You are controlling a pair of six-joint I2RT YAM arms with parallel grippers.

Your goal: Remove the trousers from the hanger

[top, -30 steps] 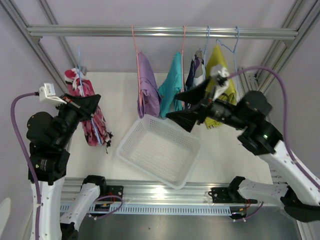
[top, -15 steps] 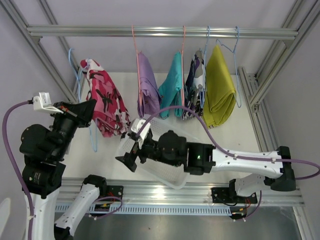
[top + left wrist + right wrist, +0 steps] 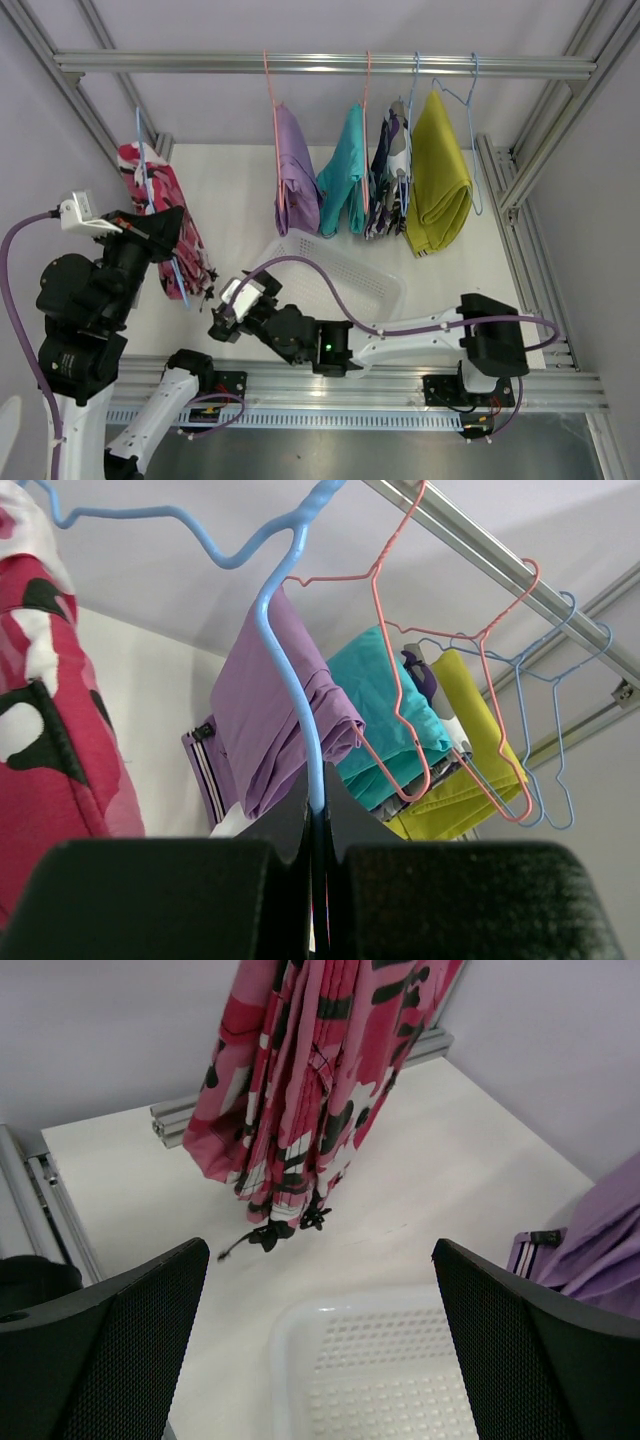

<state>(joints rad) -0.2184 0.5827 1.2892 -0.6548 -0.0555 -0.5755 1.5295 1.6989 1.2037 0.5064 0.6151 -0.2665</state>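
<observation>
Swinging lower and further left than half a second ago, the right gripper (image 3: 222, 322) is now sitting past the near-left corner of the white basket (image 3: 372, 276), and the pink-red trousers (image 3: 187, 236) are hanging lower and more to the left.

Nearest the camera, both arm bases are sitting on the aluminium base rail (image 3: 330, 385) at the table edge. Just beyond it, the right gripper is hovering with its jaws spread wide and nothing between them, facing the pink-red trousers across bare white table (image 3: 240, 200). The basket is lying beside it, tilted on that surface.

At the left, the left gripper (image 3: 318, 852) is clamping the wire of a blue hanger (image 3: 285, 670). The pink-red trousers are draping from this hanger, with its hook off the top rail (image 3: 320, 64). Their drawstring ends are dangling close to the table; whether they are touching it is unclear.

Farther back, the lilac trousers (image 3: 295, 172), teal trousers (image 3: 350, 172), camouflage trousers (image 3: 385, 190) and mustard trousers (image 3: 440, 172) are hanging side by side on pink and blue wire hangers from the top rail. Pale grey walls and slanting aluminium frame posts (image 3: 545, 150) are closing in the space behind.
</observation>
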